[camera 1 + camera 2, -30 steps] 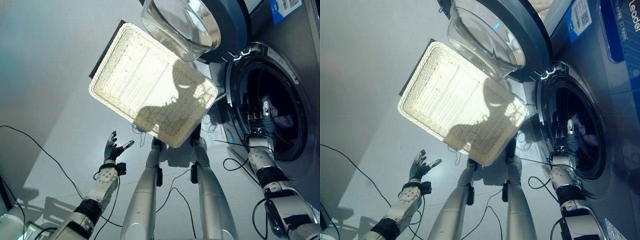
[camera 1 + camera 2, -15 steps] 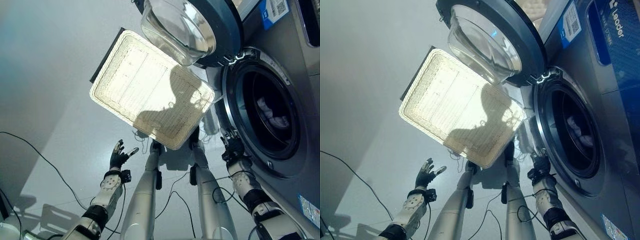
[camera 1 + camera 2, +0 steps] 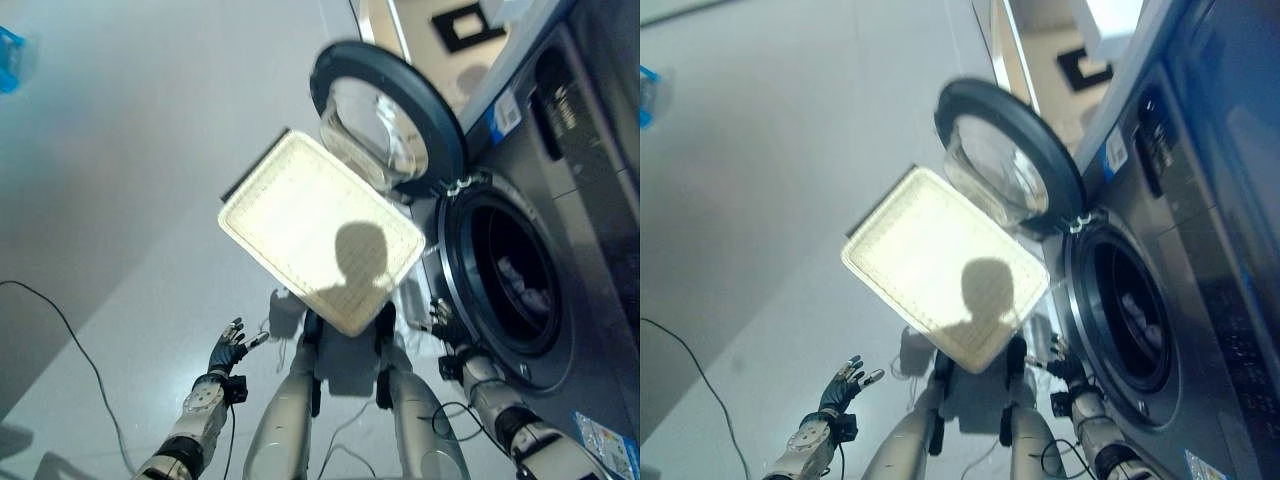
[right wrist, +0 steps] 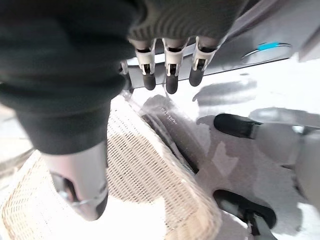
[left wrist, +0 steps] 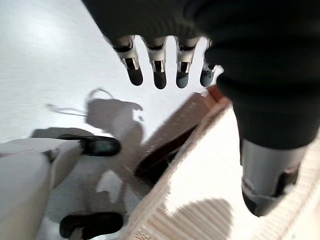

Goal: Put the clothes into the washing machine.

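I see the washing machine (image 3: 560,200) at frame right, door (image 3: 385,125) swung open, clothes (image 3: 525,285) inside the drum. The empty basket (image 3: 320,230) lies diagonally at centre. My left robot hand (image 3: 228,352) and right robot hand (image 3: 447,330) hang open, holding nothing.

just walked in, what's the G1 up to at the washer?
Loading laundry, and it looks nearly done. The washing machine stands with its door swung open, and pale clothes lie inside the drum. The wicker basket on the floor in front holds nothing. The right hand sits just outside the drum opening, fingers straight, holding nothing. The left hand is open over the floor, idle.
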Controlling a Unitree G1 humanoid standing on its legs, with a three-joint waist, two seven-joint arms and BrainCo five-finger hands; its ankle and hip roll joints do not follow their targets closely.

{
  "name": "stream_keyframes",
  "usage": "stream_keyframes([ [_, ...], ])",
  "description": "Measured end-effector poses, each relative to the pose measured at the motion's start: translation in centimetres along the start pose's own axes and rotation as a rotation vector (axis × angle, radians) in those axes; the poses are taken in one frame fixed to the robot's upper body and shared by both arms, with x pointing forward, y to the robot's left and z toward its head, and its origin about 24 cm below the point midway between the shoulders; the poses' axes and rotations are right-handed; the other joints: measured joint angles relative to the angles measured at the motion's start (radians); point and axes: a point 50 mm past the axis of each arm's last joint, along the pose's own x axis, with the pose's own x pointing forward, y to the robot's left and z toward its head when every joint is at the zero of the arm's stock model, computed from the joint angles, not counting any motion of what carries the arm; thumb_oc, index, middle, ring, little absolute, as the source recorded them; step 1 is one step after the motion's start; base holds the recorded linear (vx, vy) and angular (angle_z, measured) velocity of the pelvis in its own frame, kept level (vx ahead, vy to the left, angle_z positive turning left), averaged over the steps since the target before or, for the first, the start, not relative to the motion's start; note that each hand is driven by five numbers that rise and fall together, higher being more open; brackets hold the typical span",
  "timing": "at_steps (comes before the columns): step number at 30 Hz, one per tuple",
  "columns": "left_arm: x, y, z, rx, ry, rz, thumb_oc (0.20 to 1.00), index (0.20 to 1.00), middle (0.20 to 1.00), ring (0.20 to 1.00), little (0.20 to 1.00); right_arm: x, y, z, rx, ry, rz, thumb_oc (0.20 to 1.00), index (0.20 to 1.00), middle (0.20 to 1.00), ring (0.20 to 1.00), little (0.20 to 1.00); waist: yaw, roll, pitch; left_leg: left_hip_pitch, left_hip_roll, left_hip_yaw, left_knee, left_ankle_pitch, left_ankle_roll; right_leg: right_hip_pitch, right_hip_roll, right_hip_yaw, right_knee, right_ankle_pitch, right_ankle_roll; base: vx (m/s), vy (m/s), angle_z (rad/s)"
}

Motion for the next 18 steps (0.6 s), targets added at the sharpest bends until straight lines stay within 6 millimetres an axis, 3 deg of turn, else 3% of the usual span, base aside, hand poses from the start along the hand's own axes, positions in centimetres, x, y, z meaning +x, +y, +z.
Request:
stream_keyframes([
  [4, -1.4, 0.2, -3.2, -0.03, 0.105, -0.006, 1.0, 1.0, 1.0, 1.0, 1.0, -1.6, -0.4, -4.0, -0.017, 0.161, -0.005, 1.0, 1.0, 1.0, 1.0, 1.0, -0.004, 0.005, -0.094, 0.084, 0.028, -0.002, -0.041, 0.001, -0.001, 0.09, 0.027, -0.008, -0.035, -0.016, -0.021, 0.12, -0.099, 0.14],
  [7, -3.2, -0.4, -6.5, 0.021, 0.215, -0.041, 1.0, 1.0, 1.0, 1.0, 1.0, -3.2, -0.9, -6.9, -0.039, 0.276, 0.014, 1.0, 1.0, 1.0, 1.0, 1.0, -0.004, 0.005, -0.2, 0.137, 0.047, -0.006, -0.036, -0.025, -0.031, 0.172, 0.05, -0.01, -0.081, -0.026, -0.035, 0.16, -0.057, 0.05],
  [11, -4.3, -1.2, -8.5, 0.073, 0.315, -0.122, 1.0, 1.0, 1.0, 1.0, 1.0, -4.3, -0.7, -8.7, -0.058, 0.386, 0.093, 1.0, 1.0, 1.0, 1.0, 1.0, -0.003, 0.007, -0.256, 0.183, 0.052, -0.008, -0.011, -0.058, -0.038, 0.236, 0.063, -0.015, -0.094, -0.041, -0.055, 0.12, -0.039, 0.03],
  [14, -5.2, -1.6, -10.0, 0.164, 0.397, -0.176, 1.0, 1.0, 1.0, 1.0, 1.0, -4.9, -0.6, -9.7, -0.058, 0.444, 0.113, 1.0, 1.0, 1.0, 1.0, 1.0, -0.004, 0.012, -0.288, 0.215, 0.056, -0.007, -0.004, -0.072, -0.041, 0.269, 0.067, -0.015, -0.095, -0.053, -0.057, 0.12, 0.009, -0.03],
  [18, -6.1, -2.2, -11.4, 0.156, 0.467, -0.196, 1.0, 1.0, 1.0, 1.0, 1.0, -6.3, -0.5, -11.4, -0.037, 0.522, 0.141, 1.0, 1.0, 1.0, 1.0, 1.0, -0.004, 0.012, -0.348, 0.252, 0.057, 0.0, -0.013, -0.085, -0.038, 0.299, 0.069, -0.006, -0.096, -0.064, -0.054, 0.08, 0.037, -0.05],
])
